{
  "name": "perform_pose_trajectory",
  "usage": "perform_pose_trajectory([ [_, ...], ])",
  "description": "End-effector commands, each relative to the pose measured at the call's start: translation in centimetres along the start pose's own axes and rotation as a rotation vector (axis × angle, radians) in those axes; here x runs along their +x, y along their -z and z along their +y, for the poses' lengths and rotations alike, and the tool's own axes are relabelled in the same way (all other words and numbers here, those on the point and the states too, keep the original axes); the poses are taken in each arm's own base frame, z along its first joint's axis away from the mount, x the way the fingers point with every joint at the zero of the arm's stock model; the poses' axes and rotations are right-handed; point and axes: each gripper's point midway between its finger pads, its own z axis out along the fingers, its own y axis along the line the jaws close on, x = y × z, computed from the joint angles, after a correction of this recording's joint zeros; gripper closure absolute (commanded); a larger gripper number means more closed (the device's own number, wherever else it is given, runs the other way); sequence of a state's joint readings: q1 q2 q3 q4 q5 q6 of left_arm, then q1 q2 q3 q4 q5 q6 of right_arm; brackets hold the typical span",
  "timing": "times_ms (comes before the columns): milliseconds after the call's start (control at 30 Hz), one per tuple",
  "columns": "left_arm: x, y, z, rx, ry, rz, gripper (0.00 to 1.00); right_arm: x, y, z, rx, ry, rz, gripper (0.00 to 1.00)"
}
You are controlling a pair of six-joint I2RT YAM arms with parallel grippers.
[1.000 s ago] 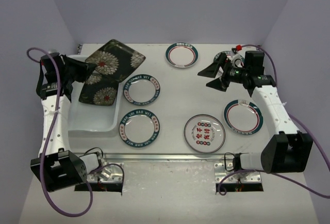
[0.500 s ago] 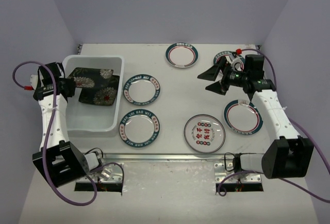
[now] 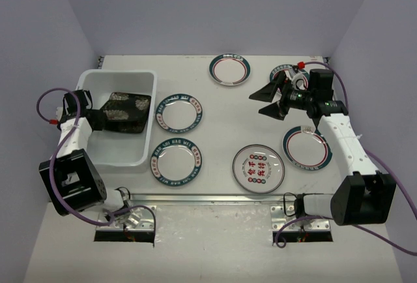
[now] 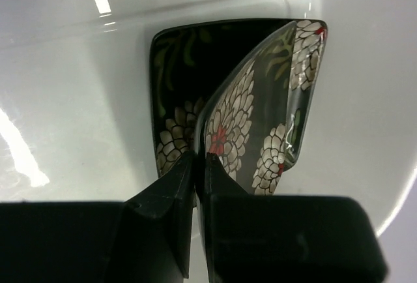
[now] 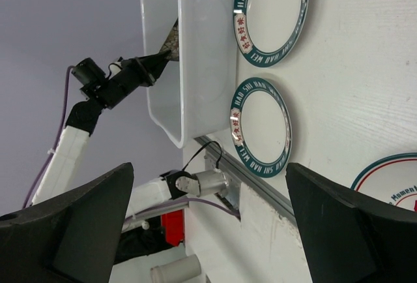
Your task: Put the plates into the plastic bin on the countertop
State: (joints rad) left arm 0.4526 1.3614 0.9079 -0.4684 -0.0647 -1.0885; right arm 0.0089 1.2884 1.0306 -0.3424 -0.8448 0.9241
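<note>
The plastic bin (image 3: 118, 73) stands at the left of the countertop (image 3: 225, 123). One square black flowered plate (image 4: 171, 61) lies flat on its floor. My left gripper (image 3: 98, 119) is shut on the left edge of a second black flowered plate (image 4: 260, 113), which is tilted low inside the bin (image 4: 58, 87). My right gripper (image 3: 266, 100) is open and empty above the right of the countertop. Two teal-rimmed plates (image 3: 178, 113) (image 3: 176, 160), a red-character plate (image 3: 258, 168) and ringed plates (image 3: 229, 69) (image 3: 306, 146) lie on the countertop.
Another ringed plate (image 3: 285, 73) at the back right is partly hidden by my right arm. A metal rail (image 3: 215, 199) runs along the near edge. In the right wrist view the bin (image 5: 195, 55) and two teal plates (image 5: 270, 12) (image 5: 260, 126) show between the spread fingers.
My left arm brought the raised black plate down into the bin and moved it toward the near side. The right gripper has barely moved.
</note>
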Motion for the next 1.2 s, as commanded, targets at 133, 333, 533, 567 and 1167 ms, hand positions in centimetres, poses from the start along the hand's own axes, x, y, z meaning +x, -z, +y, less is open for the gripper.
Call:
perform_pose_trajectory([
  [133, -1.2, -0.4, -5.8, 0.202, 0.037, -0.008, 0.46, -0.1, 0.4, 0.9, -0.024, 0.04, -0.017, 0.01],
  [333, -0.1, -1.5, -3.8, 0.106, 0.031, 0.033, 0.0, 2.8, -1.7, 0.5, 0.02, 0.08, 0.117, 0.01],
  [533, 1.6, -2.1, -4.1, 0.035, -0.067, 0.105, 0.0, 8.0, -5.6, -0.2, 0.093, 0.173, 0.296, 0.01],
  [567, 1.8, -2.0, -4.4, 0.014, -0.085, 0.113, 0.0, 8.8, -6.3, -0.7, 0.119, 0.195, 0.321, 0.01],
  [1167, 1.1, 1.9, -5.3, -0.051, -0.237, 0.126, 0.0, 19.7, -14.3, -8.6, 0.342, 0.387, 0.677, 0.01],
])
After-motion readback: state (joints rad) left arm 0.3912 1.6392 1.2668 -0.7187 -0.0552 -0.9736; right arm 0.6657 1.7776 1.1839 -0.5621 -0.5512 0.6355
